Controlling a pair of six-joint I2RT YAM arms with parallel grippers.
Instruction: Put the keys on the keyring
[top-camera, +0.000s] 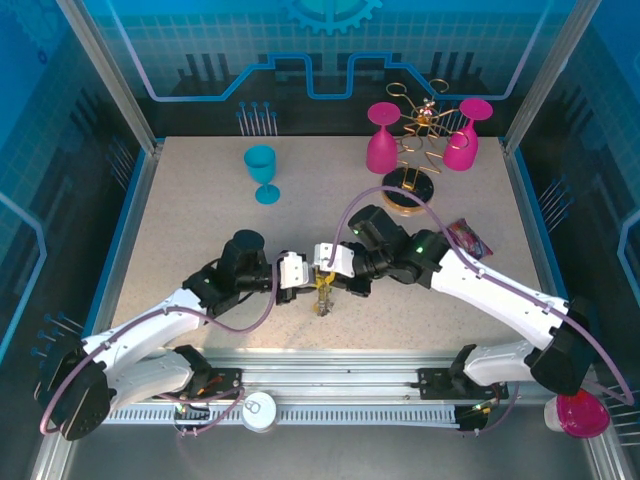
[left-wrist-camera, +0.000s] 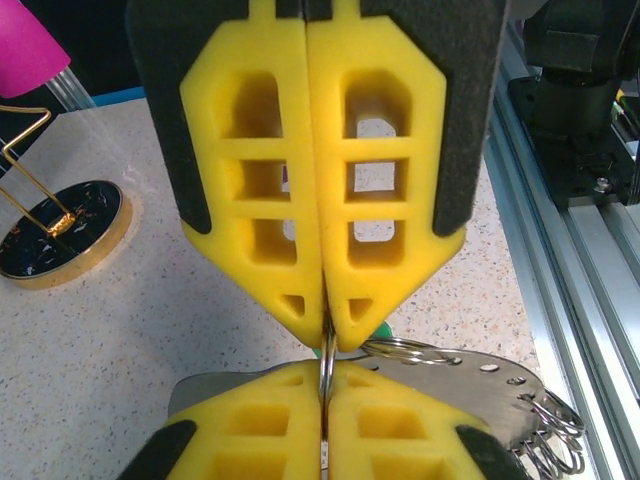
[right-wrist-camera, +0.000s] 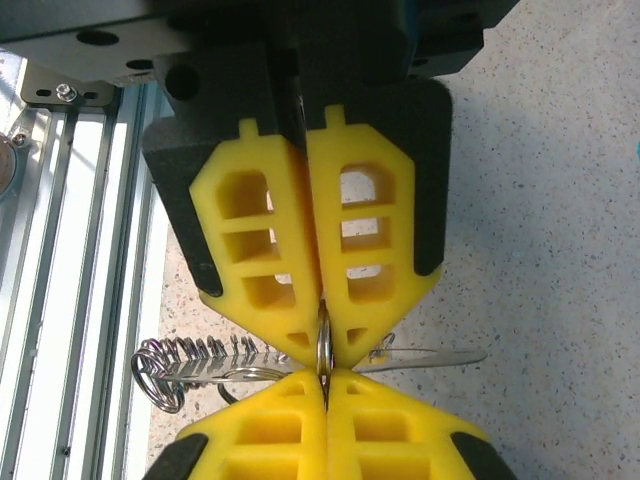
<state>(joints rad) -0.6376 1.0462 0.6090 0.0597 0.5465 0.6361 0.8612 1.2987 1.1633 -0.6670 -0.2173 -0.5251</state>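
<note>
My left gripper (top-camera: 311, 287) and right gripper (top-camera: 331, 281) meet tip to tip over the near middle of the table. Both are shut on one small metal ring (left-wrist-camera: 326, 352) (right-wrist-camera: 322, 342), seen edge-on between the yellow fingertips (left-wrist-camera: 270, 400) (right-wrist-camera: 275, 405). In each wrist view one gripper comes down from the top and the other up from the bottom, facing each other. Behind the ring lies the keyring (left-wrist-camera: 470, 385) (right-wrist-camera: 200, 365), a flat metal piece with holes and several wire rings. A green key head (left-wrist-camera: 381, 328) peeks out beside a fingertip. Yellowish keys (top-camera: 323, 300) hang below the tips.
A gold wire rack on a round base (top-camera: 408, 195) (left-wrist-camera: 60, 235) stands at the back right with two pink goblets (top-camera: 382, 140) (top-camera: 465, 135). A teal goblet (top-camera: 262, 172) stands back left. A wrapper (top-camera: 467, 238) lies right. The aluminium rail (top-camera: 330, 375) (left-wrist-camera: 570, 250) runs along the near edge.
</note>
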